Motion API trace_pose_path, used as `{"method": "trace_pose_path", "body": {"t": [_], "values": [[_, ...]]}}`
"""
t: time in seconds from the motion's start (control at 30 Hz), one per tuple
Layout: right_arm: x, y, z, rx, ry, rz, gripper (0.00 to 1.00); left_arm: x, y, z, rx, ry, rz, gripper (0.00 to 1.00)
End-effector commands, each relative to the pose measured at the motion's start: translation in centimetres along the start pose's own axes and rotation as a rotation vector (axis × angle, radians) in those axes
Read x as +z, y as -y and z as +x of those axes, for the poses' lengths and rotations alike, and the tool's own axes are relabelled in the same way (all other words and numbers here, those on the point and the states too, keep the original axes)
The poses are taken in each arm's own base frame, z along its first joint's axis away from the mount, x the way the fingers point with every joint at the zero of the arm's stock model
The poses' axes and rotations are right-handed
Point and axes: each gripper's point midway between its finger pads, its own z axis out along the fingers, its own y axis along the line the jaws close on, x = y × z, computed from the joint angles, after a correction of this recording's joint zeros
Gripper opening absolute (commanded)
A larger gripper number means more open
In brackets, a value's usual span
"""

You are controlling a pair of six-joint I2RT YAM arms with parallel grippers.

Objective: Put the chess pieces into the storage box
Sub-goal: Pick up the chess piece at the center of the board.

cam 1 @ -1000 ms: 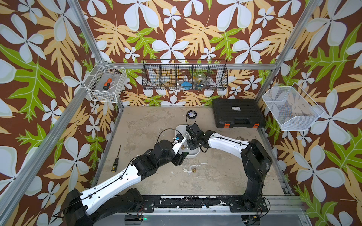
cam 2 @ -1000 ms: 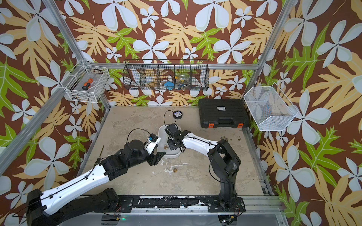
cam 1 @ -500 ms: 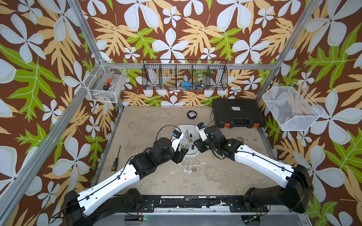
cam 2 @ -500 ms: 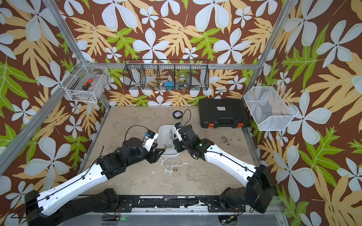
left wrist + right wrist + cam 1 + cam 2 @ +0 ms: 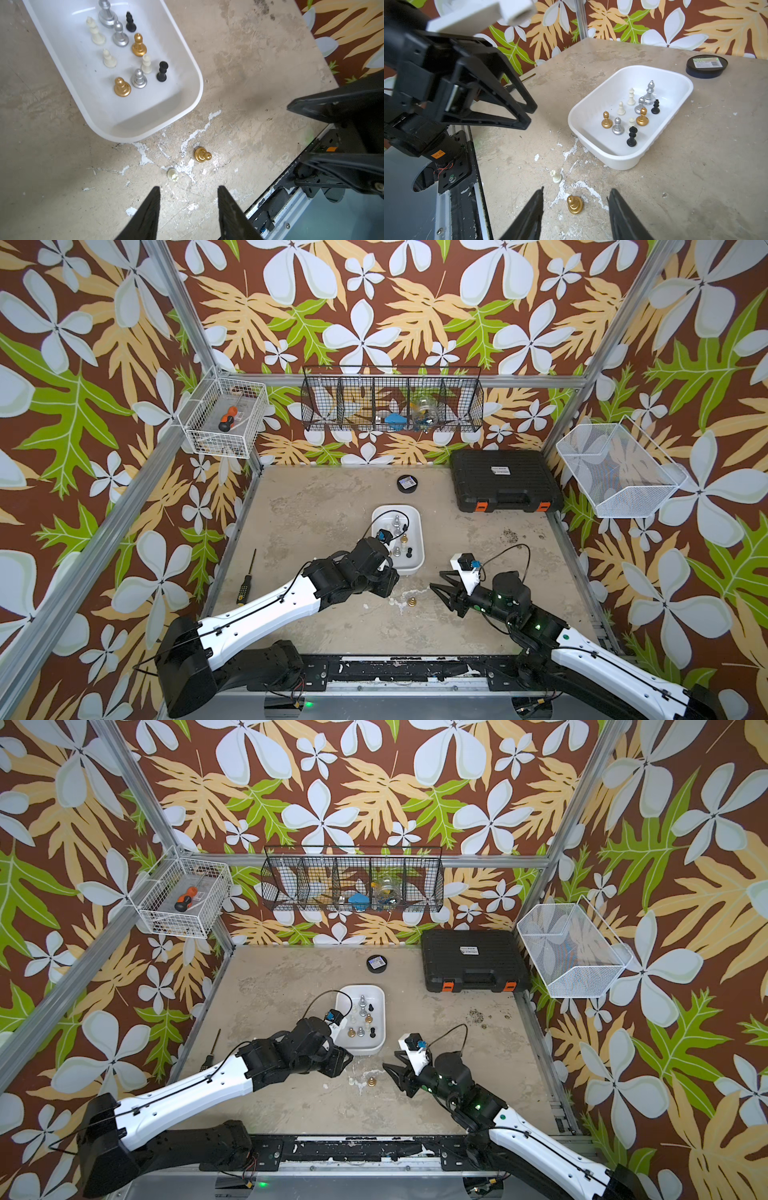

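Since the earlier frames the right arm has withdrawn from above the storage box [image 5: 618, 162] to the near right part of the bench [image 5: 311, 510]. The left arm has stayed at the box's near left corner, and the box itself has not shifted. The storage box stands at mid-bench and holds ten chess pieces [image 5: 618, 126], all upright: three silver pieces [image 5: 118, 34], three cream pieces [image 5: 94, 31], two gold pieces [image 5: 138, 44] and two black pieces [image 5: 162, 71]. Two further pieces rest on the bare bench just beyond the box's near end: one loose gold piece [image 5: 574, 204] and one loose cream piece [image 5: 556, 176], near each other but apart. The left pincer [image 5: 189, 189] has its fingers apart with nothing between them. The right pincer [image 5: 576, 189] also has its fingers apart and grips nothing; in the right wrist view the loose gold piece shows in the gap, touching neither finger. In both top views the two pincers face each other across the two loose pieces. The bench also carries one black puck [image 5: 406, 483], one black case [image 5: 505, 481] at the far right corner and one screwdriver [image 5: 247, 583] near the left edge.
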Motion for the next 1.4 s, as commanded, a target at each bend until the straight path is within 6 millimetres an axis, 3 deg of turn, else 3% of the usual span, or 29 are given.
{"method": "trace_pose_path", "body": {"t": [0.0, 0.17, 0.5, 0.7, 1.37], "values": [[-0.3, -0.4, -0.9, -0.004, 0.101, -0.031, 0.52, 1.1, 0.1, 1.6, -0.028, -0.082, -0.020, 0.44], [-0.6, -0.3, 0.8, -0.006, 0.101, -0.031, 0.52, 3.4, 0.1, 3.3, -0.023, -0.157, -0.057, 0.44], [-0.9, -0.8, 0.4, -0.034, 0.130, -0.044, 0.53, 6.2, -1.6, 5.2, -0.022, -0.223, -0.140, 0.41], [-0.9, -0.8, 0.4, -0.036, 0.129, -0.042, 0.53, 7.4, -1.6, 5.2, -0.010, -0.229, -0.146, 0.40], [-1.0, -0.5, 0.3, -0.037, 0.136, -0.019, 0.54, 8.6, -2.5, 6.5, 0.014, -0.262, -0.208, 0.35]]}}
